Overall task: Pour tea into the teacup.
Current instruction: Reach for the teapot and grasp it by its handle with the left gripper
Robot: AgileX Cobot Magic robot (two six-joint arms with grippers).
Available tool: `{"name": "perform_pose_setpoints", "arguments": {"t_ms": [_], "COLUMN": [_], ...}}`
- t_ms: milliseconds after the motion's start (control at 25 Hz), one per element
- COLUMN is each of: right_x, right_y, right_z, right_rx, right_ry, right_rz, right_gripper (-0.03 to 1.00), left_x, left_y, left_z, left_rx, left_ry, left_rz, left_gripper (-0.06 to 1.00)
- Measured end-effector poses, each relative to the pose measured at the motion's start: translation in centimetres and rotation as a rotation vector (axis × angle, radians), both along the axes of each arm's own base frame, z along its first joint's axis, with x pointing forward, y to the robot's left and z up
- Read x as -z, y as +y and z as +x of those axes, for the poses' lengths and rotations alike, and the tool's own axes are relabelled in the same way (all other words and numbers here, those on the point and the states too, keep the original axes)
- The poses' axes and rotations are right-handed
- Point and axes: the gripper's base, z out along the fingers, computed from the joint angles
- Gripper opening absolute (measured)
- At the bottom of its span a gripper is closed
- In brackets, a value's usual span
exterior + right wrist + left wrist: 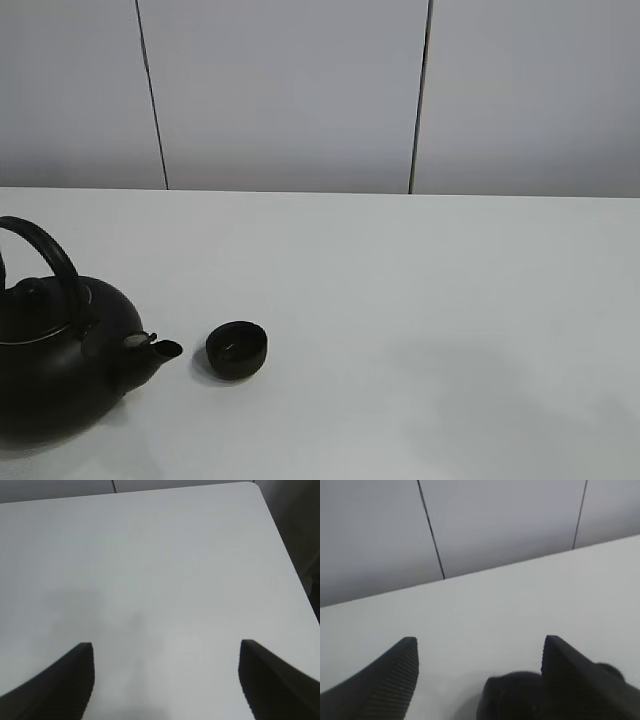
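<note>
Far left I see the black teapot (55,350), arched handle up, partly cut off by the frame edge. Its spout (165,349) aims at the teacup (237,349), which stands upright just beside it, not touching, on the white table (430,300). Left gripper (480,645) is spread wide, gripping nothing. A black rounded shape (512,697) sits low between its jaws, contact unclear. Right gripper (166,647) is spread too, holding nothing, over the table near its rounded corner. Grey wall panels (290,90) stand behind.

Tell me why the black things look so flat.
Exterior high: soft, even light leaves teapot and teacup nearly detail-free. Left wrist: the dark shape near the left end effector is blurred. Right wrist: pale grey shadow on the table.
</note>
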Motion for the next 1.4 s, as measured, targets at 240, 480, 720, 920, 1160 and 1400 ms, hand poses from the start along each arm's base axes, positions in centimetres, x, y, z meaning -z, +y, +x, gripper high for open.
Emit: {"name": "perform_pose_setpoints", "arguments": {"t_ms": [240,480,720,920,1160,1400], "right_x": [0.0,0.0,0.0,0.0,0.0,0.0], "right_y": [0.0,0.0,0.0,0.0,0.0,0.0], "right_z": [0.0,0.0,0.0,0.0,0.0,0.0], "right_rx": [0.0,0.0,0.0,0.0,0.0,0.0], "right_ry": [0.0,-0.003,-0.003,-0.003,-0.003,-0.003], "right_rz": [0.0,0.0,0.0,0.0,0.0,0.0], "right_gripper": [0.54,0.54,0.54,0.54,0.54,0.54], "left_x": [5.4,7.9,8.0,8.2,9.0,10.5], "left_y": [0.9,1.5,1.4,1.3,1.3,1.1], "left_z": [-0.6,-1.1,-1.2,-1.2,-1.5,-0.8], "left_rx": [-0.092,-0.208,-0.216,-0.194,-0.178,-0.175], "left_ry": [0.015,-0.075,-0.084,-0.068,-0.033,0.003], "left_rz": [0.01,-0.155,-0.235,-0.203,-0.158,-0.168], "left_gripper": [0.51,0.51,0.51,0.5,0.46,0.46]}}
